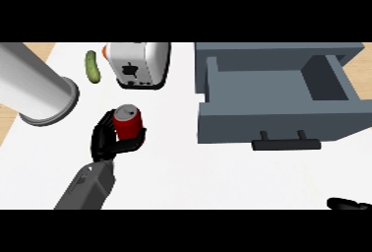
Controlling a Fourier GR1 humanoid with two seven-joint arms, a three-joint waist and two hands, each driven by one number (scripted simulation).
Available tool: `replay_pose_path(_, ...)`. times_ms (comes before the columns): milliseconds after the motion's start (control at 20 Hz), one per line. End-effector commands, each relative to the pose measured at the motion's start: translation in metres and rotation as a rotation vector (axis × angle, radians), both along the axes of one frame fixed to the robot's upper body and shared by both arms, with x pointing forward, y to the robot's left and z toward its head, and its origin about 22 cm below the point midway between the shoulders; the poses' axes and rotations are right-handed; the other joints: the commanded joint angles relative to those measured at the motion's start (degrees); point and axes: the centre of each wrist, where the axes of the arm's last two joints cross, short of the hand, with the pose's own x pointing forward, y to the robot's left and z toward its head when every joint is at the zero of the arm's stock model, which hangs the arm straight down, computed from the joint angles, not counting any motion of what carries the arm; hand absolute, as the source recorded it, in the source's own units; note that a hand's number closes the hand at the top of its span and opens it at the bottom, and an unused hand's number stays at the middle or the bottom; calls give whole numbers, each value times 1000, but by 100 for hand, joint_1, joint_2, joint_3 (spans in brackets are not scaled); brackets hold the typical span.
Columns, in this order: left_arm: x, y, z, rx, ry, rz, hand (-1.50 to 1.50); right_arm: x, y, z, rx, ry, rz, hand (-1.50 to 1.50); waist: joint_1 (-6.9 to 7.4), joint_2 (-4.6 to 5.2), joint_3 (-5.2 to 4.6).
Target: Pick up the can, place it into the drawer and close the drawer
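Observation:
A red can [128, 123] with a silver top stands upright left of centre on the white counter. My left hand [109, 141] is curled round it from below and the left, fingers wrapping its lower half. Whether the can rests on the counter I cannot tell. The grey drawer [218, 115] is pulled open at the right, its inside bare, with a dark handle [286, 144] on its front. The can is well left of the drawer. Only a small black part of my right hand [349, 203] shows at the lower right edge.
A white toaster [138, 64] stands behind the can, with a green cucumber [92, 66] to its left. A large pale cylinder [36, 91] lies at the far left. The white counter [218, 172] stretches between the can and the drawer.

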Motion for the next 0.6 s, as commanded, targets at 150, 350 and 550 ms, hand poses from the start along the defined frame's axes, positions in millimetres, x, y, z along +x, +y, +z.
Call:
replay_pose_path(150, 37, -32, 29, 12, -29, -228, 150, -9, -2, 4, -11, -6, -26, -150, 40, -24, 6)
replay_pose_path(350, 70, -56, 74, 29, -30, -297, 150, 16, 1, 11, -23, -15, -29, -150, 76, -19, 6)
replay_pose_path(550, 82, -63, 114, 79, -97, -329, 150, -12, -8, 21, -24, -13, -39, -150, 72, -46, 7)
